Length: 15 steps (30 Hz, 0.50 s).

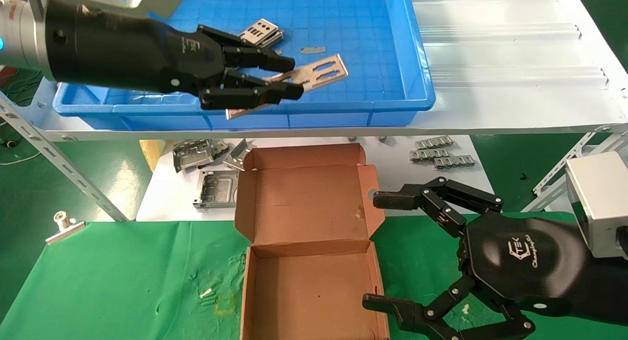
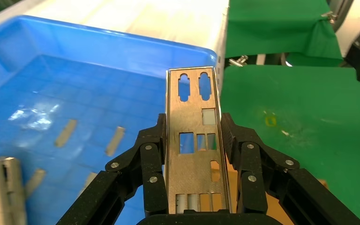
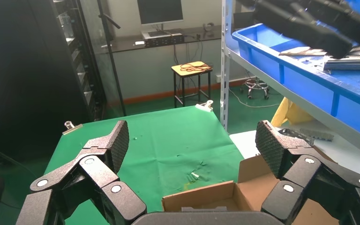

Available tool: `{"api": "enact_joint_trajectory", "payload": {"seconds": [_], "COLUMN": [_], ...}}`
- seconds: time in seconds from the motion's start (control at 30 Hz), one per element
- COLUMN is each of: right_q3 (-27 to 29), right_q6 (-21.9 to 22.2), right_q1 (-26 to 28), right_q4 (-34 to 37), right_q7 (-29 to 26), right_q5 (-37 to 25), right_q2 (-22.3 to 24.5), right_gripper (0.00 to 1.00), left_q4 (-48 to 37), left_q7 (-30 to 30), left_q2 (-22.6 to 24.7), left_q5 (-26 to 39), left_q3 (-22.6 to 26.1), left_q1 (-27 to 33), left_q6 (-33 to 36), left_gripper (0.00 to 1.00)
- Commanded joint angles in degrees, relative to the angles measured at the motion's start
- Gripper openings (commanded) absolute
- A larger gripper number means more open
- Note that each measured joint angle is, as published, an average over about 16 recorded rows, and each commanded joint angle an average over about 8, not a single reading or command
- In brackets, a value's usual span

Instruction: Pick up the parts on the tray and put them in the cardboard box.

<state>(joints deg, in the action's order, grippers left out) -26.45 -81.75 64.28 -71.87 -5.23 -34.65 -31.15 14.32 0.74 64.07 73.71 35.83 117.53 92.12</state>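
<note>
Left gripper (image 1: 287, 77) over bright-blue plastic tray (image 1: 417, 75), fingers pinching thin silver-grey punched metal plate (image 1: 314, 74), long axis pointing away from wrist, right gripper (image 1: 380, 251) spread wide beside open brown cardboard box (image 1: 304, 207)

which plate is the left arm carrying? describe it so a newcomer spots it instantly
Find the blue tray on the shelf. Over its near wall the left tool grips a flat silver plate with slotted cut-outs. It's the only part lifted; the other parts lie on the tray floor.

Upper shelf (image 1: 515, 85): I see white ribbed sheet, bearing the tray (image 1: 412, 60).
Lower white surface (image 1: 162, 193): grey brackets (image 1: 196, 156), ribbed strips (image 1: 441, 153).
Green cloth (image 1: 122, 276): cardboard box (image 1: 304, 232), binder clip (image 1: 64, 226).
</note>
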Motion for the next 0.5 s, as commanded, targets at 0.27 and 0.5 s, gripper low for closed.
{"api": "enact_joint_trajectory", "payload": {"seconds": [0.27, 0.5], "right_q3": [0.0, 0.0], "right_q6": [0.0, 0.0], "right_q1": [0.0, 0.0], "right_q4": [0.0, 0.0], "right_q7": [0.0, 0.0], "right_q5": [0.0, 0.0], "right_q2": [0.0, 0.0], "right_gripper": [1.0, 1.0], "left_q4": [23.34, 34.0], "left_q7": [-7.5, -6.12], "left_q2": [-9.1, -13.14], "left_q5": [-11.63, -14.24], "left_q3": [7.66, 12.35], "left_q1": [-8.74, -16.31], "left_q6": [-0.38, -3.86], "left_gripper": [0.0, 0.0]}}
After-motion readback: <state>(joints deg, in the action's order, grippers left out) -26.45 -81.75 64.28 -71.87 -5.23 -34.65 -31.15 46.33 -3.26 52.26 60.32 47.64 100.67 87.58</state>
